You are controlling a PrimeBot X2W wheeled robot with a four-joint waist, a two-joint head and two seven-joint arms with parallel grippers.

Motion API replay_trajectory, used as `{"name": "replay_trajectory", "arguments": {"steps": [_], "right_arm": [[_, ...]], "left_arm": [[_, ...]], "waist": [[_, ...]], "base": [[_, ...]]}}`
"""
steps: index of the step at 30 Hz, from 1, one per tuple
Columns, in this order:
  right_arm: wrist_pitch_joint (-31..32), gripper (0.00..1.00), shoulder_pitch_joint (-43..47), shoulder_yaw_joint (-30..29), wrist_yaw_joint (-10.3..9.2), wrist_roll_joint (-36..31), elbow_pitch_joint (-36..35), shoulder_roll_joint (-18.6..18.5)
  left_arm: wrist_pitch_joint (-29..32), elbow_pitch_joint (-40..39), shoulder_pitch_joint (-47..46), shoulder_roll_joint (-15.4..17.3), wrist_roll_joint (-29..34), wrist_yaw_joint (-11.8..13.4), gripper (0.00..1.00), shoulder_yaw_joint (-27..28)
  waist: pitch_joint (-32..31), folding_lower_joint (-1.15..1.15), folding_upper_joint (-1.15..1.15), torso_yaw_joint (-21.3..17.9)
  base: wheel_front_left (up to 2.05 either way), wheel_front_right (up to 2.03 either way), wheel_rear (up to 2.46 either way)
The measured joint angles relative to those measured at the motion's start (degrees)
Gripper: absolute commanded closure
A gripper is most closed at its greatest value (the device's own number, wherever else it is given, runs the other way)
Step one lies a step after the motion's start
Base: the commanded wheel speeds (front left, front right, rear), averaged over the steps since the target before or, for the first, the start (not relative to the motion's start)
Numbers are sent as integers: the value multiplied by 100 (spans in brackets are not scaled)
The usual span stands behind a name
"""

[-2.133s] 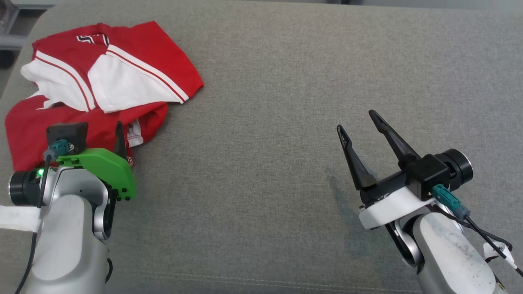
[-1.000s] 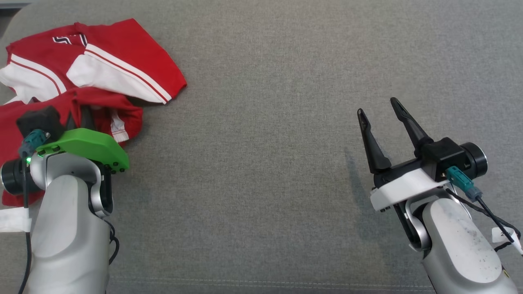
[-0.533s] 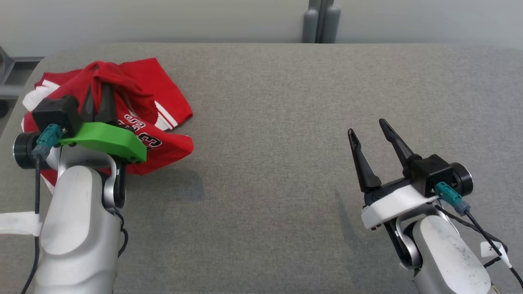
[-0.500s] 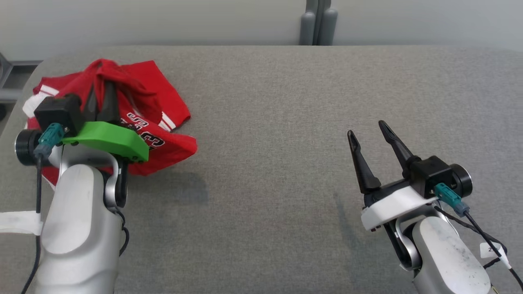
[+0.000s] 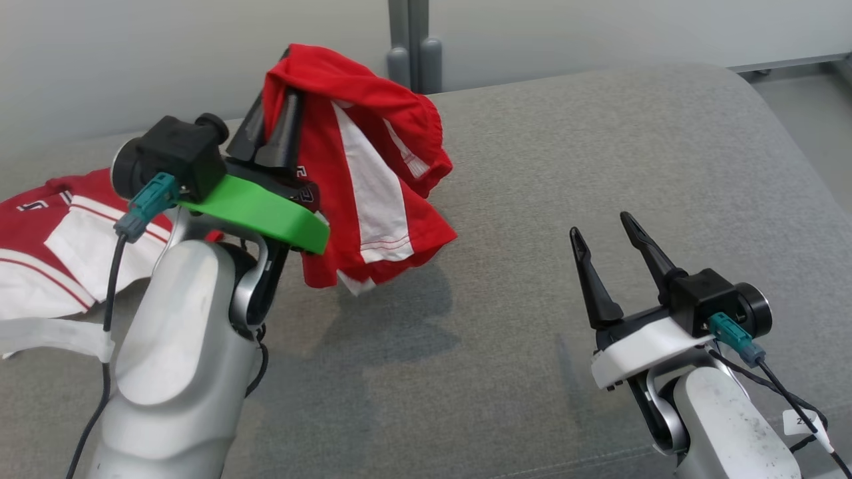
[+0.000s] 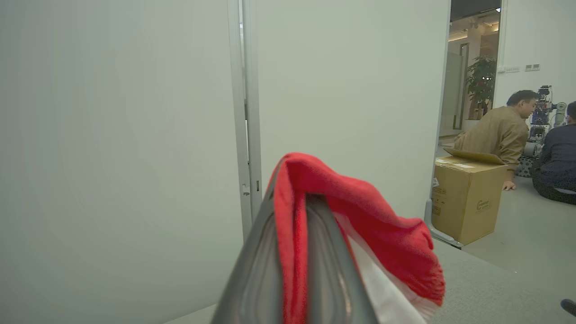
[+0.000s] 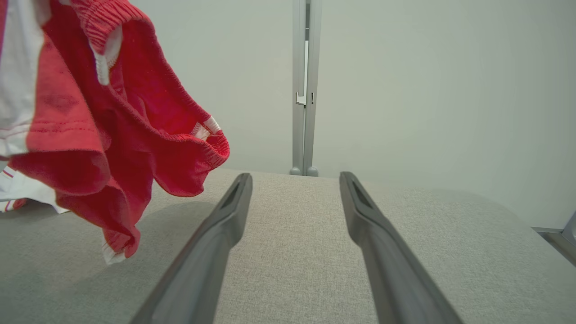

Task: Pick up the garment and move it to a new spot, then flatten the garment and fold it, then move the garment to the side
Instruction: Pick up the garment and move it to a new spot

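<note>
A red garment with white stripes (image 5: 373, 173) hangs in the air above the grey padded surface (image 5: 532, 166). My left gripper (image 5: 273, 116) is shut on its top fold, with the fingertips buried in the cloth. In the left wrist view the red cloth (image 6: 382, 234) is pinched between the two fingers of the left gripper (image 6: 292, 202) and drapes to the right. My right gripper (image 5: 600, 226) stands open and holds nothing, low at the right, well apart from the cloth. From the right gripper (image 7: 295, 177) the hanging garment (image 7: 90, 126) is at the upper left.
More red and white cloth (image 5: 53, 233) lies flat at the far left; I cannot tell whether it joins the lifted piece. A pale wall with a grey post (image 5: 409, 46) stands behind. Beyond a doorway are a cardboard box (image 6: 468, 193) and seated people (image 6: 499, 130).
The left gripper has risen and swung right with the garment, which now hangs off the surface. The head camera has also shifted. The right gripper stays open and holds nothing.
</note>
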Motion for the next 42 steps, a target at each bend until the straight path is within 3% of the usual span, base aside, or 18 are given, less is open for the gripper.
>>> {"name": "replay_trajectory", "arguments": {"steps": [7,12,19,25,32,33,34,35,36,42], "right_arm": [[-4,0,1,27,10,-4,-56,0],[-4,0,9,-41,9,-4,-127,-5],[-4,0,67,-73,9,-3,-191,-13],[-4,0,66,105,88,-3,-226,7],[-4,0,-78,358,232,-3,-226,96],[-4,0,-108,379,253,-3,-226,119],[-4,0,-143,391,263,-3,-227,140],[-4,0,-172,398,264,-2,-227,153],[-4,0,-220,396,263,9,-226,153],[-4,0,-268,353,261,45,-146,159]], "left_arm": [[311,-536,1,0,-419,-47,100,-765],[571,-667,8,7,-425,-14,100,-953],[1090,-508,51,5,-255,372,100,-973],[1633,432,263,33,-41,730,100,-915],[1648,1089,236,183,45,1114,100,-483],[1597,1131,207,209,98,1135,93,-419],[1575,1195,152,244,148,1139,79,-376],[1560,1254,98,281,171,1148,22,-327],[1470,1326,4,311,171,1148,0,-254],[1133,1580,-289,241,197,1150,0,-254]], "waist": [[5,0,0,-531],[45,0,0,-831],[194,0,0,-947],[436,0,0,-1002],[754,0,0,-1155],[802,0,0,-1184],[850,0,0,-1214],[899,0,0,-1246],[994,0,0,-1305],[1261,0,0,-1411]], "base": [[0,0,0],[0,0,0],[0,0,0],[0,0,0],[0,0,0],[0,0,0],[0,0,0],[0,0,0],[0,0,0],[0,0,0]]}}
